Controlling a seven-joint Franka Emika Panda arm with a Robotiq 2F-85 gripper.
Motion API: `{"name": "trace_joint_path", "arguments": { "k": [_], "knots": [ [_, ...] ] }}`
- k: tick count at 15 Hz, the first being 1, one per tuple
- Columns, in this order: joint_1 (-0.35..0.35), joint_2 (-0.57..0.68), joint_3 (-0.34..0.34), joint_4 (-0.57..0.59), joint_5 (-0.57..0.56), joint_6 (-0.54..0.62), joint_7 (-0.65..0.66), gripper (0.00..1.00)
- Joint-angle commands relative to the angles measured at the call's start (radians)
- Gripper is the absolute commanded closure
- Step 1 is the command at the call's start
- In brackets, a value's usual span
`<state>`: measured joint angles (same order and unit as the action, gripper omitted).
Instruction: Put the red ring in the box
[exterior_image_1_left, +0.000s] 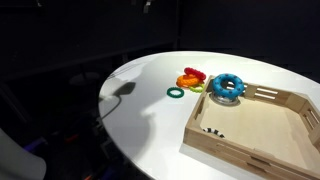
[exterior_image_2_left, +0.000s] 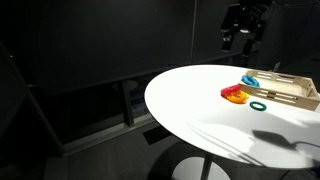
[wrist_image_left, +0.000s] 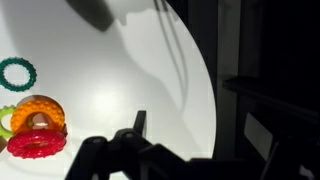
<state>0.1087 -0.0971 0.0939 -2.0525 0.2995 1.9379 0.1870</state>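
Note:
The red ring (wrist_image_left: 37, 143) lies tilted at the lower left of the wrist view, leaning on an orange ring (wrist_image_left: 38, 112). It also shows in both exterior views (exterior_image_1_left: 196, 74) (exterior_image_2_left: 230, 94). The box (exterior_image_1_left: 290, 97) (exterior_image_2_left: 292, 95) is a shallow light wood tray at the table's edge. My gripper (exterior_image_2_left: 243, 38) hangs high above the table, well clear of the rings, and looks open and empty. In the wrist view (wrist_image_left: 178, 125) only one dark finger shows against the table.
A blue ring (exterior_image_1_left: 226, 87) (exterior_image_2_left: 251, 80) rests at the box's near corner. A thin green ring (wrist_image_left: 17, 72) (exterior_image_1_left: 176, 92) lies beside the orange one, and a yellow-green ring (wrist_image_left: 5, 120) peeks out under it. The table (exterior_image_1_left: 150, 120) is round, with dark surroundings.

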Motion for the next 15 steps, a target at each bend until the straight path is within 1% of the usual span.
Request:
{"name": "trace_joint_path", "arguments": {
  "k": [1,4,6,10,13,15],
  "knots": [
    [-0.026,0.090,-0.008,0.110,-0.066,-0.016,0.063,0.00],
    [-0.043,0.139,-0.025,0.147,-0.108,-0.006,0.085,0.00],
    [-0.054,0.166,-0.041,0.162,-0.123,-0.006,0.075,0.00],
    [-0.077,0.203,-0.070,0.182,-0.154,-0.026,0.002,0.00],
    [-0.093,0.221,-0.088,0.197,-0.206,-0.058,-0.074,0.00],
    [-0.099,0.226,-0.097,0.201,-0.235,-0.053,-0.092,0.00]
  ]
}}
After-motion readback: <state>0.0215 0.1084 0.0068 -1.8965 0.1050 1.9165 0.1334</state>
